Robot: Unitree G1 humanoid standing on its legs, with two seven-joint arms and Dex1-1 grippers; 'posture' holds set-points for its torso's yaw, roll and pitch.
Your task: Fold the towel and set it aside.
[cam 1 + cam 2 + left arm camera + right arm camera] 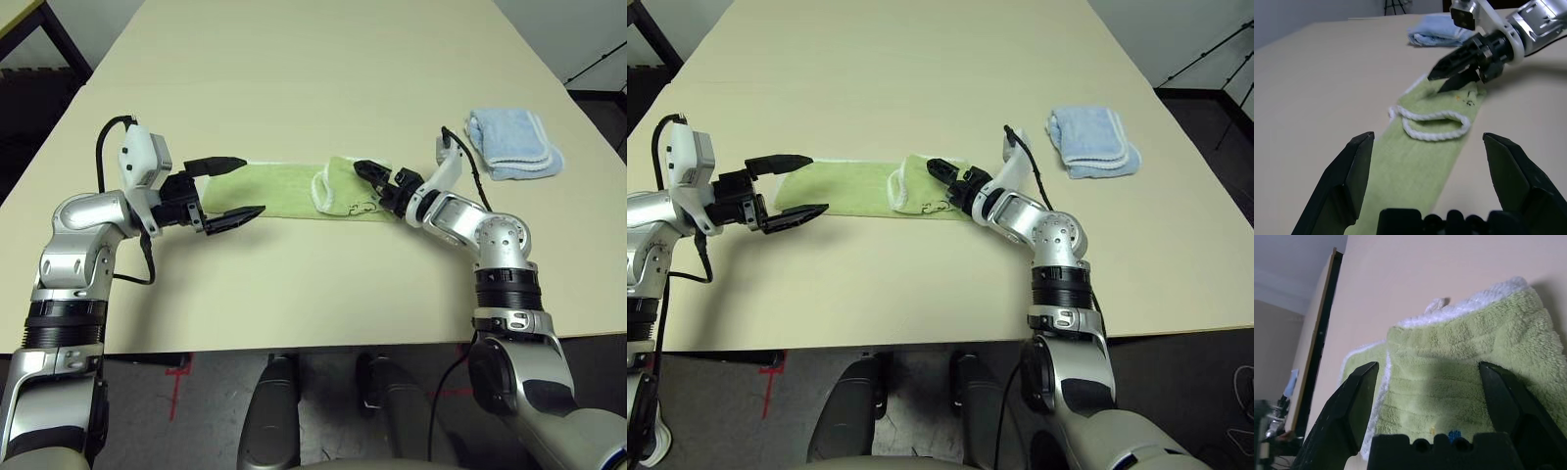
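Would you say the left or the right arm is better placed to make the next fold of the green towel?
Probably the right. The right gripper is open directly over the towel's partly folded end, beside the black mark. The left gripper is also open, straddling the flat end, well placed to hold it down.

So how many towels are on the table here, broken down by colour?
Light green towel, folded into a long strip between the two grippers: 1
Pale blue towel, folded, off to the robot's right: 1
Total: 2
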